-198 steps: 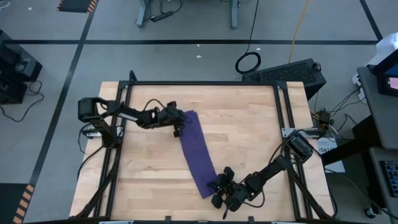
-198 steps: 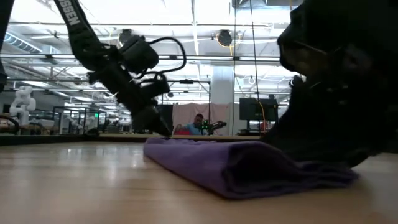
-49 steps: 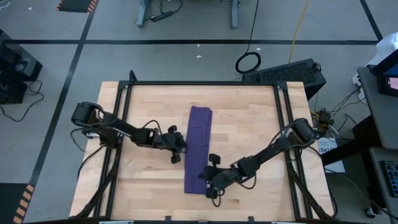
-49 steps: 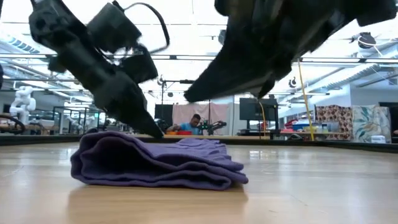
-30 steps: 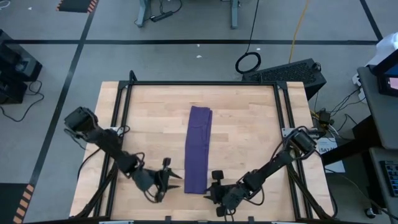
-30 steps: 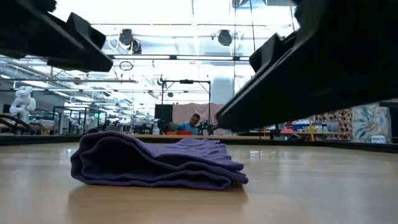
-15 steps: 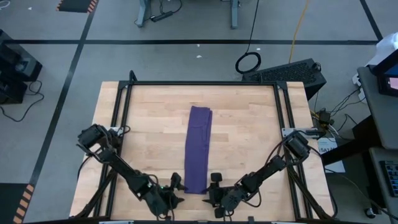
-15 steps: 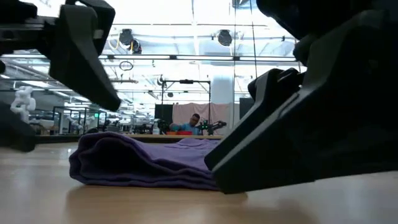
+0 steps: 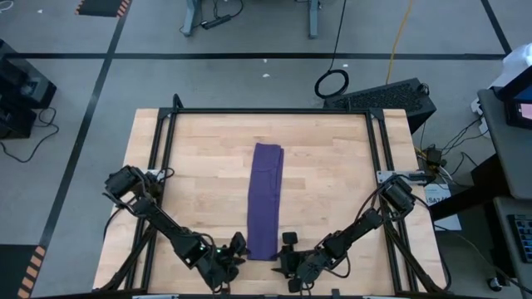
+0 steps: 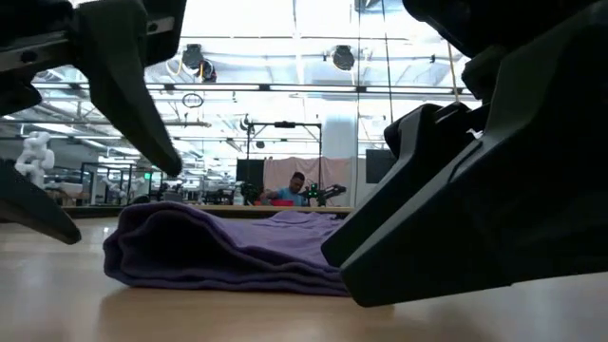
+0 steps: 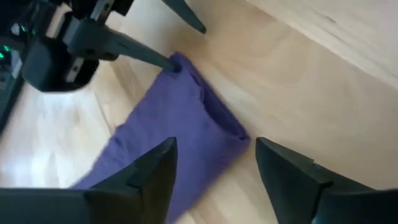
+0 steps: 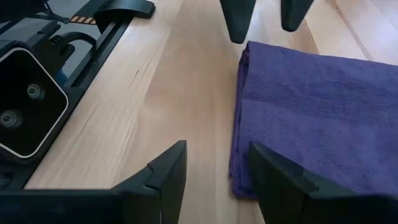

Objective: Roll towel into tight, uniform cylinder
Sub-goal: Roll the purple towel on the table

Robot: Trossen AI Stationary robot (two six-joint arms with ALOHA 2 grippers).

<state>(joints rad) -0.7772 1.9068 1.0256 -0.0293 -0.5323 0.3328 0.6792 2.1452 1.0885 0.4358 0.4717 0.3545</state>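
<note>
- High: we see the towel point(image 9: 265, 200) folded into a strip; left gripper point(image 9: 235, 251) and right gripper point(image 9: 287, 251) flank its near end.
- Low: the folded end point(image 10: 142, 247) sits between both.
- Left wrist: fingers point(image 11: 147, 177) spread, empty, corner just ahead.
- Right wrist: fingers point(image 12: 163, 170) apart, empty. We should pinch both corners level so the roll starts even.
</note>
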